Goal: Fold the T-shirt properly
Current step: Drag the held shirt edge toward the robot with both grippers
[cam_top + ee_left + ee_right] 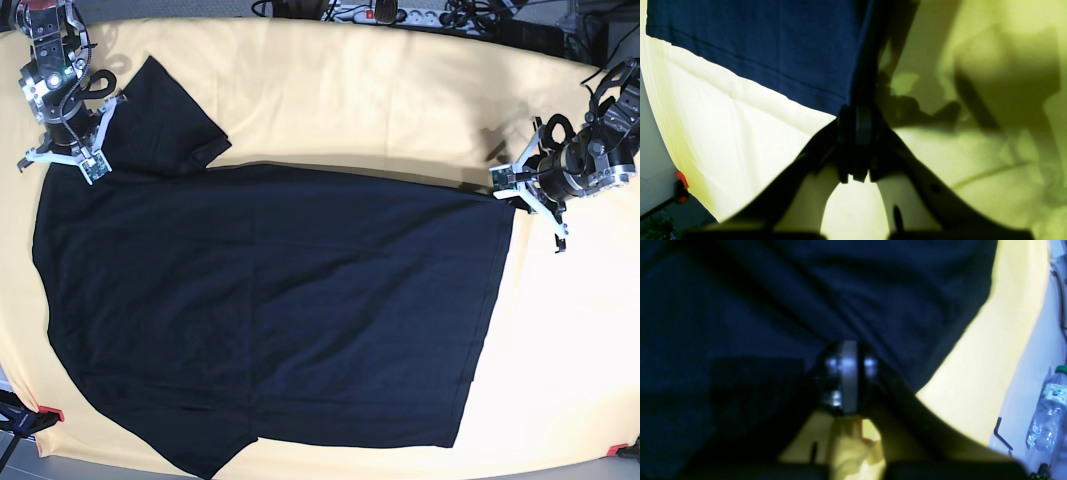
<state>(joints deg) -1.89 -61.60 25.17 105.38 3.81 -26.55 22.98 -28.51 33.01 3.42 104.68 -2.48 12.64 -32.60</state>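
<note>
Right gripper (62,160): at 10 o'clock in the base view, over the shoulder end of the shirt beside the sleeve; jaws drawn together, and the wrist view shows dark cloth bunched right at the tips, so it looks pinched on the fabric.
Shirt (270,310): black, spread out across the middle of the worktop (350,100) with its upper edge held up, collar end at 9 o'clock, hem at 3 o'clock, one sleeve pointing to 11 o'clock; a few shallow wrinkles.
Handling: judged light, limp and not slippery; it will sag and drag from any single hold, nothing fragile about it.
Where to hold: judged best at stitched edges, shoulder seam and hem corners, pinching one layer only and lifting both ends together so the body stays taut.
Left gripper (503,180): at 2 o'clock, at the upper hem corner; jaws drawn together, tips meeting the cloth edge in the wrist view, so it appears to clamp the hem.
Risk: the yellow cover may get pinched along with the shirt.
</note>
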